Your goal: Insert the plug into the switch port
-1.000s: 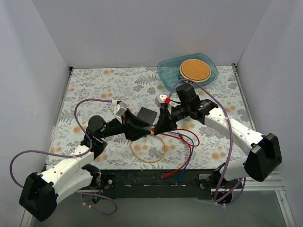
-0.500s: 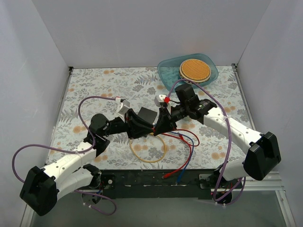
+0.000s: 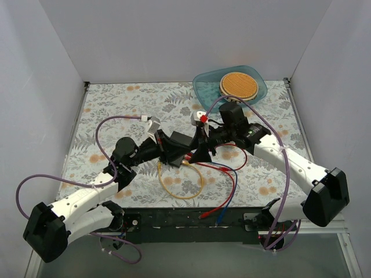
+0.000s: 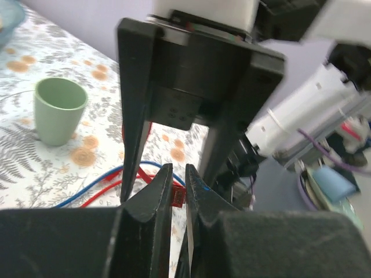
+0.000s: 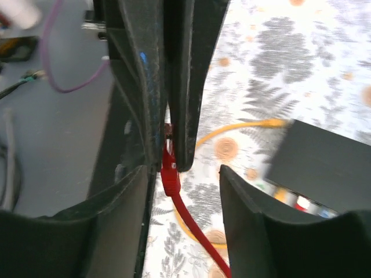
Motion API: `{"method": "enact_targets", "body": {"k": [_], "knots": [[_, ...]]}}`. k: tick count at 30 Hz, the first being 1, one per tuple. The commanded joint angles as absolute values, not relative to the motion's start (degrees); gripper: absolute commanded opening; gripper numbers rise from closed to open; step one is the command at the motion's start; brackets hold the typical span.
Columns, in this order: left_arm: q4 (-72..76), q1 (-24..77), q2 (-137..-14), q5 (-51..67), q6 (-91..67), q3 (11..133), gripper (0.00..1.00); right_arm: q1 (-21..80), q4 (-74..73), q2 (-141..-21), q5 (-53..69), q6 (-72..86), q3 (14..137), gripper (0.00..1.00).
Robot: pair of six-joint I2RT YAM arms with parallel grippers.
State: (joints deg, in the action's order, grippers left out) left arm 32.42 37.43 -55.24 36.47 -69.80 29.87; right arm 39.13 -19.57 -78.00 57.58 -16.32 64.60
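The red plug (image 4: 179, 196) on its red cable (image 5: 191, 223) is pinched between the fingertips of my left gripper (image 4: 178, 172), which is shut on it. My right gripper (image 5: 185, 174) faces it nose to nose, jaws open on either side of the plug and not touching it. In the top view the two grippers, left (image 3: 181, 154) and right (image 3: 199, 153), meet at the table's middle. The flat black switch box (image 5: 324, 159) lies just beside them, also seen as a black box (image 3: 179, 140) from above. Its port edge (image 5: 297, 201) shows coloured cable plugs.
A yellow cable loop (image 3: 181, 186) and red and blue leads (image 3: 227, 180) lie on the floral table in front of the grippers. A green cup (image 4: 59, 110) stands further off. A blue dish (image 3: 204, 88) holding a round brown disc sits at the back right.
My left gripper has moved right and shut on the red plug. My right gripper, shut on the plug before, has opened and let it go.
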Motion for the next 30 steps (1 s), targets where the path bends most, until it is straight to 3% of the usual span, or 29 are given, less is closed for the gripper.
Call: {"method": "enact_targets", "body": {"k": [1,5,12,20,27,30], "knots": [[25.1,37.8,-53.4,20.5,-75.4,34.2,0.00,39.5,-11.2,-70.2,39.1,-9.8,62.4,0.67],[14.1,37.8,-57.9,12.8,-79.7,41.5,0.00,40.3,-4.8,-62.9,25.3,-7.3,58.9,0.79],[0.6,37.8,-62.6,3.3,-89.4,47.7,0.00,44.4,-0.1,-60.3,6.4,-6.2,55.9,0.82],[-3.6,37.7,-60.7,-1.1,-96.9,48.2,0.00,52.2,2.4,-65.8,-6.8,-9.6,57.0,0.73],[-5.3,37.8,-60.7,-1.2,-97.5,49.0,0.00,53.7,3.9,-68.0,-5.7,-10.9,56.3,0.71],[-5.2,37.8,-61.1,-0.7,-97.2,49.1,0.00,53.8,4.9,-68.2,-4.6,-10.9,55.8,0.64]]}}
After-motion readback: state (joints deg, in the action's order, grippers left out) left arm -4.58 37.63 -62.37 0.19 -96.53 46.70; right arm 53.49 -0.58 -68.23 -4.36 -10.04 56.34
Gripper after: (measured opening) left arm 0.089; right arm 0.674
